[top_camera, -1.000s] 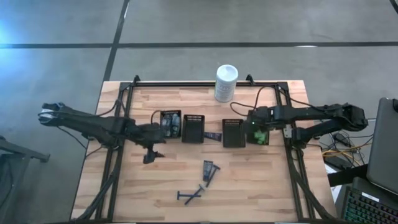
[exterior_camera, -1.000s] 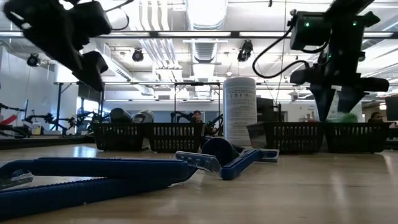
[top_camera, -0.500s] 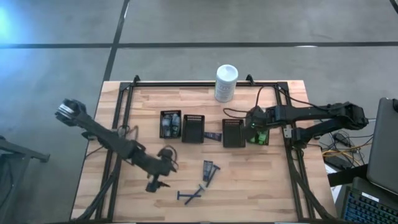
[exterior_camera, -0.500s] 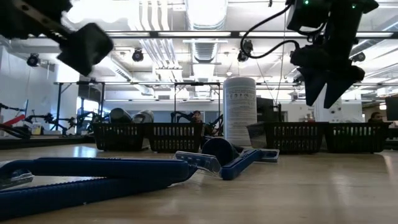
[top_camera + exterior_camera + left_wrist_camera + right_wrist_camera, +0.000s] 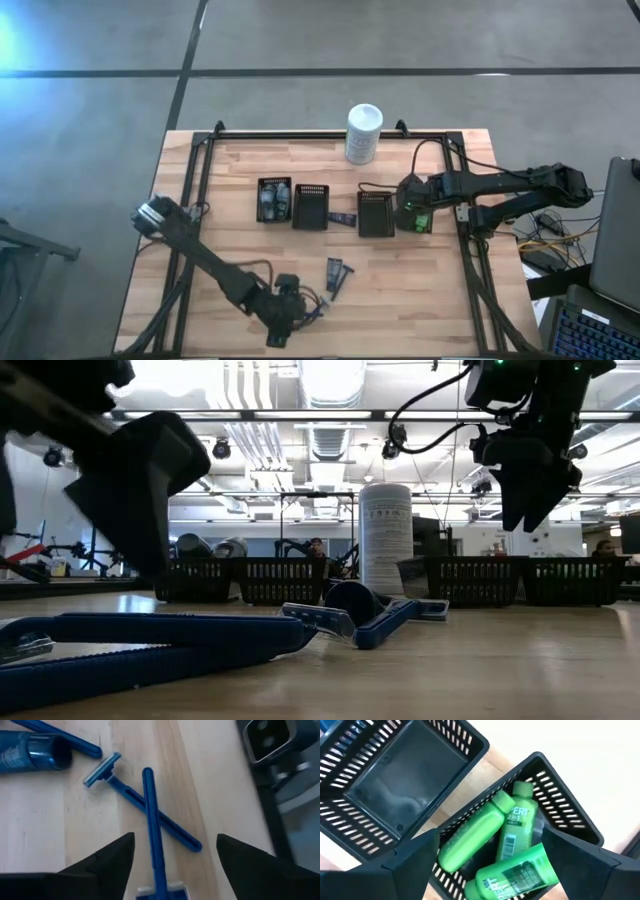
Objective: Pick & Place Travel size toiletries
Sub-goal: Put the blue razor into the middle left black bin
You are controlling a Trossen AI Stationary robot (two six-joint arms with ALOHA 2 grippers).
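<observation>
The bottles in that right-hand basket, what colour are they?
Bright green bottles, best seen in the right wrist view.

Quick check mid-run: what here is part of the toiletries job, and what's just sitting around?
Job:
- crossed blue razors below the open left hand
- green bottles in the tray under the open right hand
- grey bottles
- empty black trays

Lying about:
- white container

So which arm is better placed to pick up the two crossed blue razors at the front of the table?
The left arm. The left gripper is open right above the crossed razors. The right gripper is open over the tray of green bottles, far from them.
</observation>
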